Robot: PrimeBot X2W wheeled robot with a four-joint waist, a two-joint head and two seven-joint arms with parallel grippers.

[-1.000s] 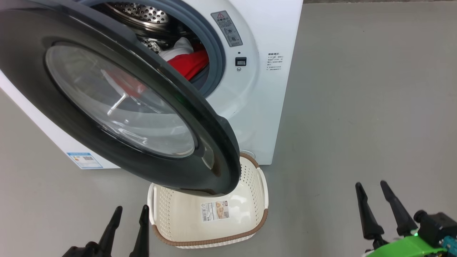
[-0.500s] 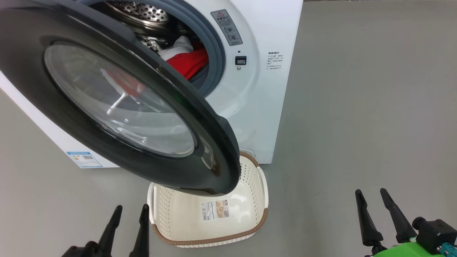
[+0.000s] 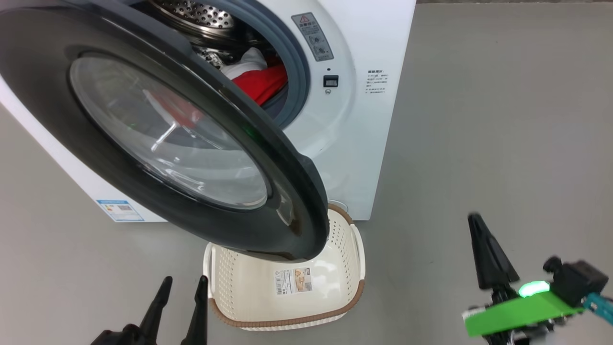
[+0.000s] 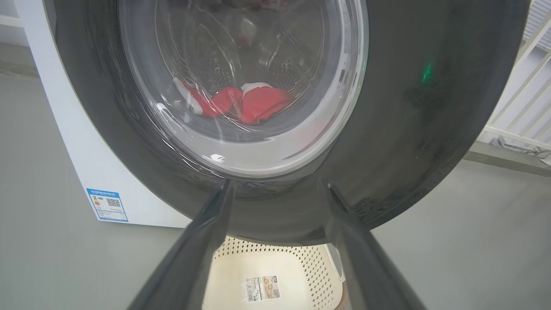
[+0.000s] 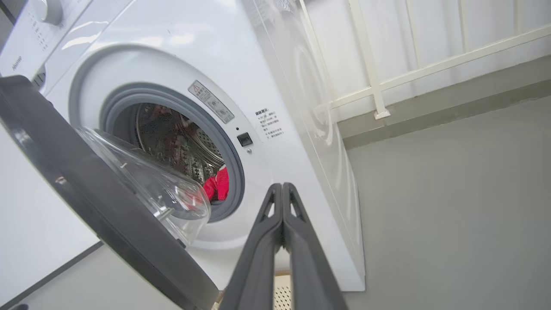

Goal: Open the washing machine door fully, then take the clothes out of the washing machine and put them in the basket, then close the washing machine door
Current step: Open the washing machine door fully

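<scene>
1. The large round washing machine door [image 3: 167, 143] (glossy black rim, bulging clear glass) stands only part open. Its free edge hangs over the far end of the small cream perforated plastic basket [image 3: 345, 249] with the brown rim.
2. The bright red clothes with white trim [image 3: 261, 84] lie low in the steel drum of the big white front-loading washing machine [image 3: 364, 143]. The basket is empty, on the floor in front.
3. The right gripper [image 3: 476, 225] has its two dark fingers pressed together with nothing between them. It is low on the right, well apart from the door.
4. The left gripper [image 3: 184, 282] has its fingers spread and empty. It sits just beside the basket, facing the door's outer face.
5. Likely step: finish opening the door. Use the closed right fingers as a pusher behind the free edge.
6. Push on the black rim, not the glass, and follow the hinge arc.
7. Risks: the left gripper looks to be in the swing path, so pull it back. Don't clip the basket.
</scene>
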